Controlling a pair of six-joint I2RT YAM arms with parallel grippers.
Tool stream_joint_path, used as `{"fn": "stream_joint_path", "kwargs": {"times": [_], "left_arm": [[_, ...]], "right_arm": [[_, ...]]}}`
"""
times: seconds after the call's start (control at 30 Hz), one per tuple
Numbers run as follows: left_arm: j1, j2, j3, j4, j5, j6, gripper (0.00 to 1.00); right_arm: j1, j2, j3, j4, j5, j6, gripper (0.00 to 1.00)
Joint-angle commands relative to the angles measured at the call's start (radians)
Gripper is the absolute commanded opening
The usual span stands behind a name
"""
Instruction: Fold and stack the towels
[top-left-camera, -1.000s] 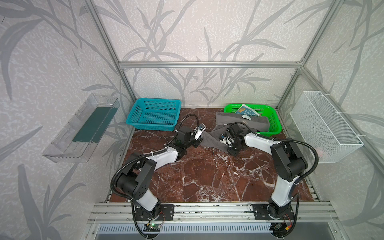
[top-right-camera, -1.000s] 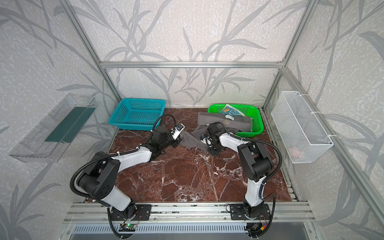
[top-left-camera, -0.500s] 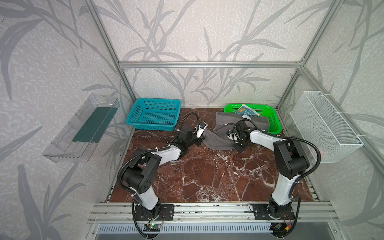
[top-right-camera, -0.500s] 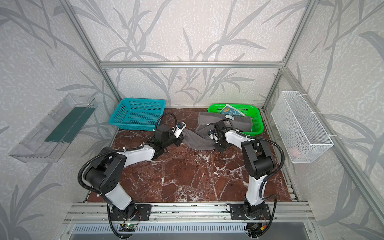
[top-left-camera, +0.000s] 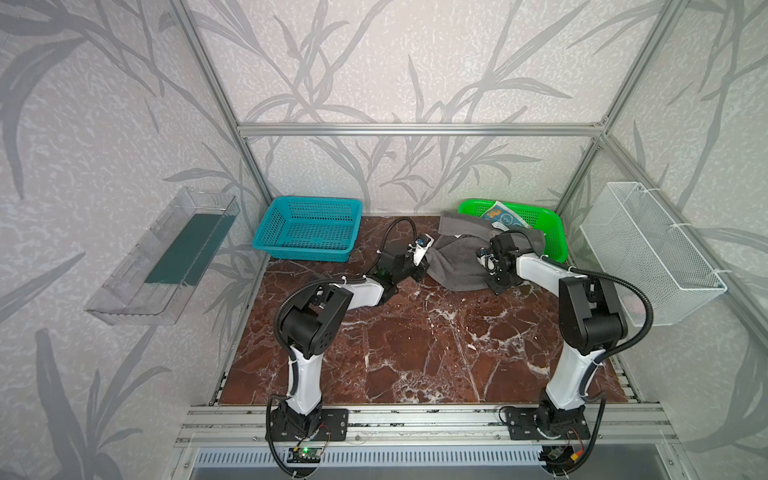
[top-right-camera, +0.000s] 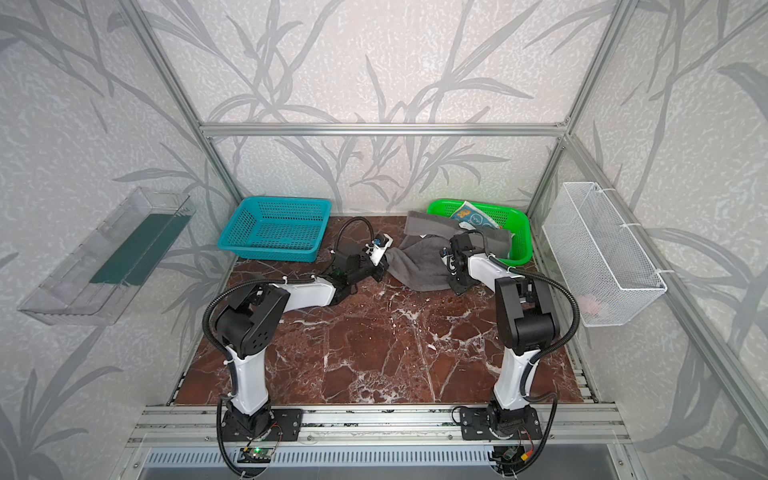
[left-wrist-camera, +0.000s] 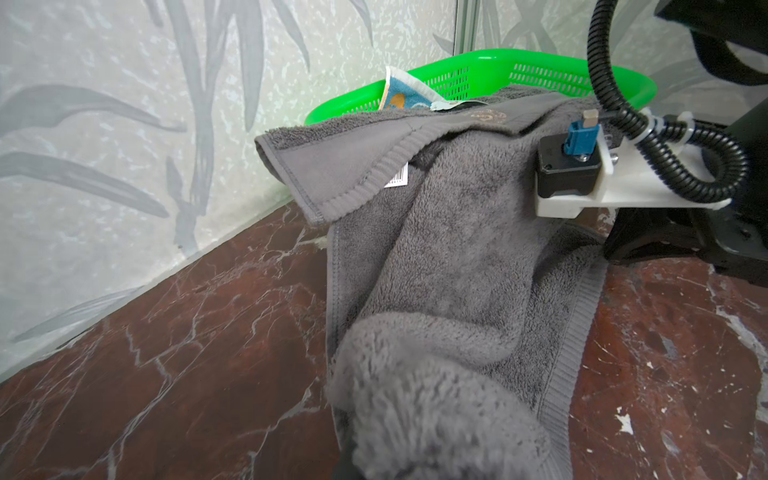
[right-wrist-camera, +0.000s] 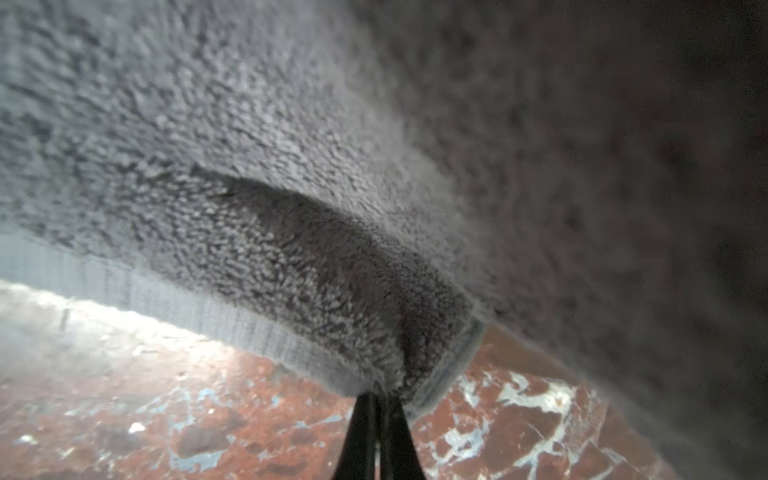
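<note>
Right gripper (right-wrist-camera: 376, 401) has just clamped shut on grey towel (right-wrist-camera: 332, 187) hem at its tips; left gripper (top-left-camera: 420, 271) stays shut on the far bunch. You look ready to spread it.

The dark grey towel (top-left-camera: 453, 266) (white tag (left-wrist-camera: 397, 179) showing) trails rumpled from the green basket (top-left-camera: 557, 232) holding the teal-printed towel (top-left-camera: 498, 214).

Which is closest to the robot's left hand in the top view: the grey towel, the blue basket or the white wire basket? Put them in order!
1. The grey towel: pinched in the left hand, mid-back of the table.
2. The blue basket: back left corner.
3. The white wire basket: on the right wall.
</note>
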Motion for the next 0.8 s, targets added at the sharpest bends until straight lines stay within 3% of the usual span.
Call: {"fn": "stream_joint_path", "kwargs": {"times": [0.0,0.33,0.53,0.77], "left_arm": [[-0.012,0.012,0.040,0.047,0.022,-0.020,0.00],[-0.059,0.023,0.049,0.069,0.028,-0.066,0.00],[-0.058,-0.041,0.098,0.064,0.045,-0.097,0.00],[-0.058,-0.063,0.289,0.014,0.072,-0.072,0.00]], "right_arm": [[-0.045,-0.013,0.044,-0.006,0.064,0.058,0.00],[-0.065,-0.015,0.102,-0.050,0.076,0.055,0.00],[-0.056,-0.246,0.064,-0.047,-0.007,0.107,0.00],[-0.038,-0.486,0.099,0.019,-0.062,0.127,0.00]]}}
